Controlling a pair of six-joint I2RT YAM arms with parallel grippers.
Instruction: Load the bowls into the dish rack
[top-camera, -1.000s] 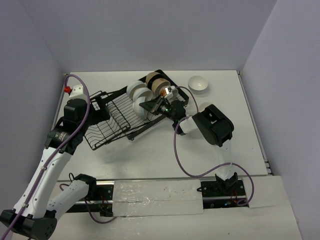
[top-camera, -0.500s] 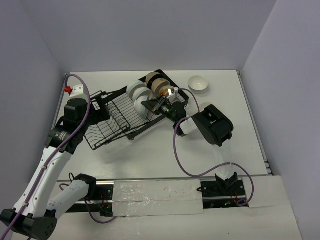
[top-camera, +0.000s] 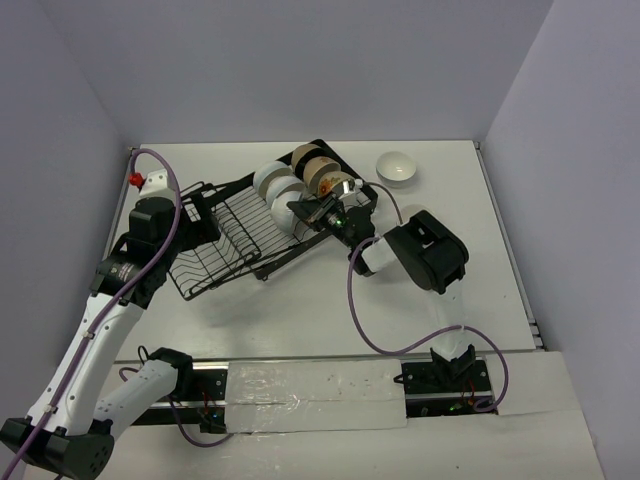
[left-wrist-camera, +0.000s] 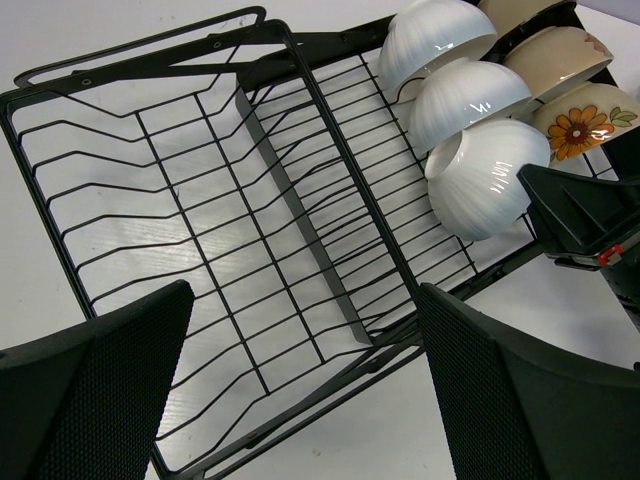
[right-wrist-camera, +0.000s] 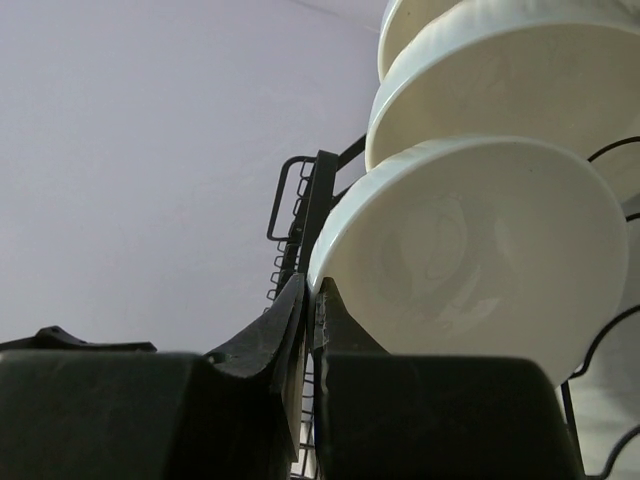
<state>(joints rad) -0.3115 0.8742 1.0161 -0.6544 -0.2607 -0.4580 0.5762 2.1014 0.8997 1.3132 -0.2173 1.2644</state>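
- dish rack (top-camera: 215, 255): mid-table (top-camera: 290, 312), skewed, running near-left to far-right in the top view; 2 joined sections.
- 3 white bowls (left-wrist-camera: 470, 100): stood on edge in a row in the rack's far-right section, one tucked behind the next.
- 2nd row just beside them, same section: 2 tan bowls (top-camera: 312, 163) + flower bowl (left-wrist-camera: 585, 125); the flower one is nearest the right arm.
- lone white bowl (top-camera: 397, 168): upright on the table, off the rack's far-right end, apart from it.
- right gripper (right-wrist-camera: 308, 300): jaws clenched tight, a bowl's rim pinched btwn the tips. Sits low at the rack's edge, tips on the rim of the front white bowl (right-wrist-camera: 480, 260), whose inside faces the wrist cam.
- left gripper (left-wrist-camera: 302, 295): jaws released, spread wide, holding nothing. Hovers over the rack's near-left section, wires and table showing btwn the fingers (left-wrist-camera: 95, 390).
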